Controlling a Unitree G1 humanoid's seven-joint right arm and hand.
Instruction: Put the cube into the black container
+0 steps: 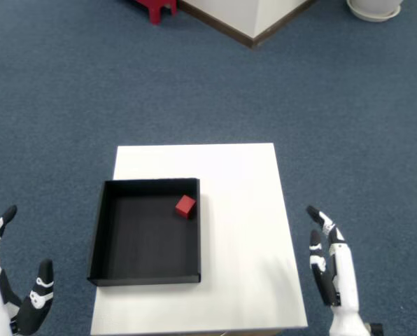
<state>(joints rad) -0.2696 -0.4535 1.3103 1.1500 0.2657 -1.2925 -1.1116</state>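
A small red cube [185, 206] lies inside the black container [104, 231], near its far right corner. The container rests on the left half of the white table [243, 210]. My right hand [329, 269] hovers off the table's right edge, near the front, fingers bent and close together, holding nothing. It is well clear of the cube and the container. The left hand [9, 297] is low at the left, beside the table, also empty.
Blue carpet surrounds the table. A red stool [156, 8] and a white wall corner with a wooden skirting [254, 28] stand at the far side. A white round base [373, 10] sits at the top right.
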